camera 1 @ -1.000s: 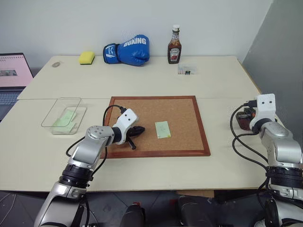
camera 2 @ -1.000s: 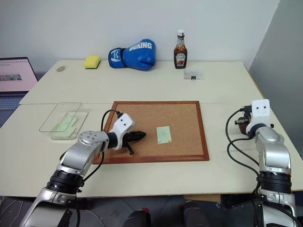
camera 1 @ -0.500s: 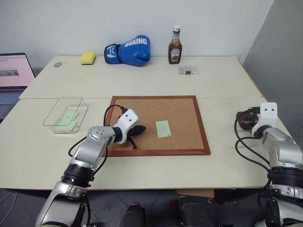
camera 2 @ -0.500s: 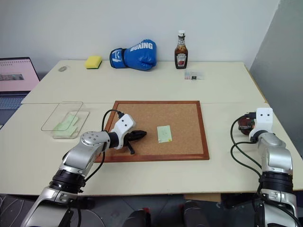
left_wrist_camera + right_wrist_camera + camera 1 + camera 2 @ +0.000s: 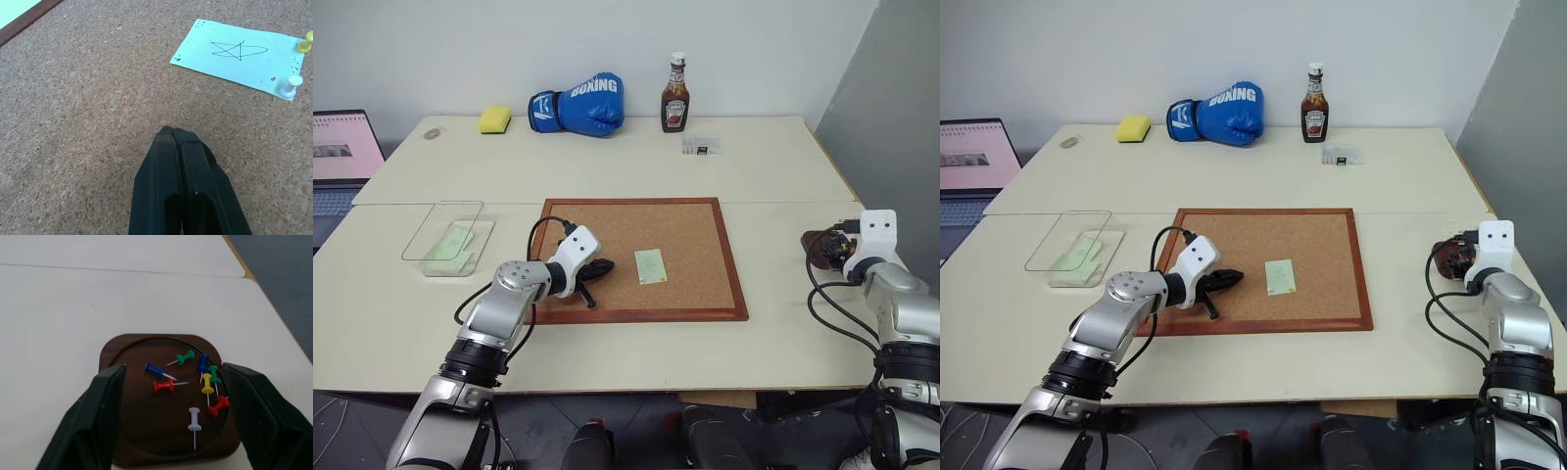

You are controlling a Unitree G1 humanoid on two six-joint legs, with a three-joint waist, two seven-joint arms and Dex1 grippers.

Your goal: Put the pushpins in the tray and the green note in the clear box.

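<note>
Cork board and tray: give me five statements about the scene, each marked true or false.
1. The green note lies on the cork board. True.
2. A yellow pushpin and a white pushpin hold the note. True.
3. The tray is empty. False: several pins lie in it.
4. The right end effector is shut. False: open over the tray.
5. The clear box sits on the cork board. False: on the table beside it.
</note>
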